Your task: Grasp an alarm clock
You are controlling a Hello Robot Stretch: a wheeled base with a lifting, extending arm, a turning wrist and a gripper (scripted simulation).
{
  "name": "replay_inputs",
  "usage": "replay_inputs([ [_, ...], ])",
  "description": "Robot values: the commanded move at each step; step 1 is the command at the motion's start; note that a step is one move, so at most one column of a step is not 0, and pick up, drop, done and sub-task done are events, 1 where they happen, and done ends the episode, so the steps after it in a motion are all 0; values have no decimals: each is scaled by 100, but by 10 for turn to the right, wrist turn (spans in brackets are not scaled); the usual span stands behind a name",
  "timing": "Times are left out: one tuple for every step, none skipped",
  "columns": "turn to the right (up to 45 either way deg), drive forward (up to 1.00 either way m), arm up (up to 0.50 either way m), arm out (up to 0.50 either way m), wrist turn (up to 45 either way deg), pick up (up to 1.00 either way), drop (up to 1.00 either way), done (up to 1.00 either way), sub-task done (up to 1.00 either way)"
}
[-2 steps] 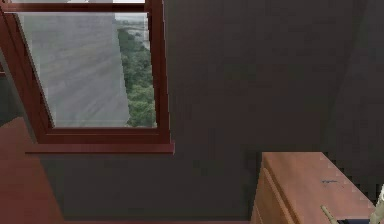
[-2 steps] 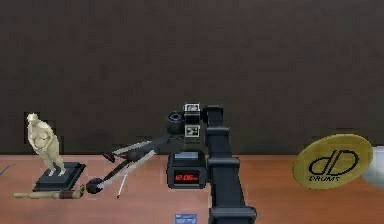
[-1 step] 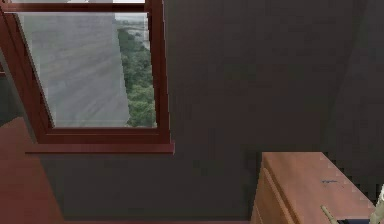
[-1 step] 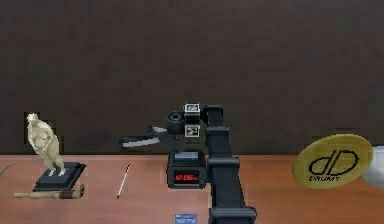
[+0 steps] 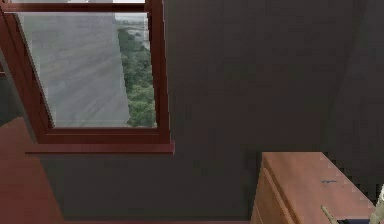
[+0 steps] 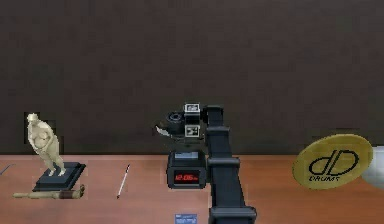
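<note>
my tool point(image 6: 165, 129) is a dark shape against the dark wall, its far end hard to make out just beyond the alarm clock point(image 6: 187, 171), so i cannot tell whether it holds anything or touches the clock, and a blue thing point(image 6: 183, 217) is cut off at the near edge. my arm point(image 6: 226, 175) rises as a dark bar just right of the clock, reaching far across the surface point(image 6: 285, 195), tool left of its two white squares point(image 6: 191, 108). the clock is a black box with red digits, standing on the surface right of a thin stick point(image 6: 123, 181) and a pale statue point(image 6: 44, 143).
</note>
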Motion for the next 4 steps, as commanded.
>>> replay_inputs([
  [0,0,-30,0,0,0,0,0,0],
  [0,0,0,0,0,100,0,0,0],
  [0,0,10,0,0,0,0,0,0],
  [0,0,0,0,0,0,0,100,0],
])
